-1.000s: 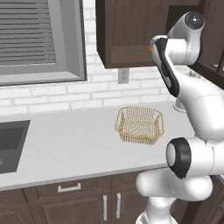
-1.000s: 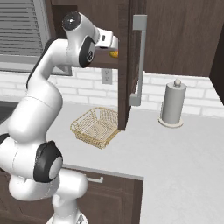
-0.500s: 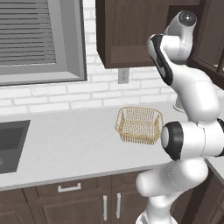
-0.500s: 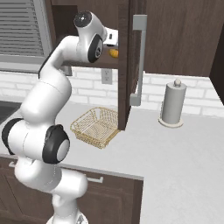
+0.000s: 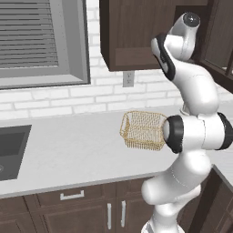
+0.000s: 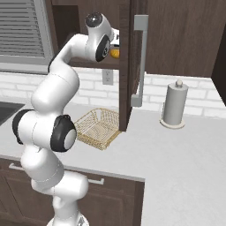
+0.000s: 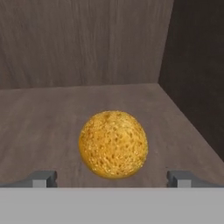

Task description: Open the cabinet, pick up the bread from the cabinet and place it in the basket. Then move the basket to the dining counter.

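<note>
One second on, the arm has pushed deeper into the open cabinet (image 6: 130, 66), so the gripper (image 7: 112, 179), fingers spread wide, now seems to straddle the bread (image 7: 113, 144) on the shelf, ready to close, while the basket (image 5: 143, 129) waits below.

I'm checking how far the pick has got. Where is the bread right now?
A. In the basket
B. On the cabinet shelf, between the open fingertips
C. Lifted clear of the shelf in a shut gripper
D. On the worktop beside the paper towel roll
B: in the hand view the bread sits on the cabinet shelf, with the gripper open and a fingertip on either side, while the basket holds nothing.
</note>
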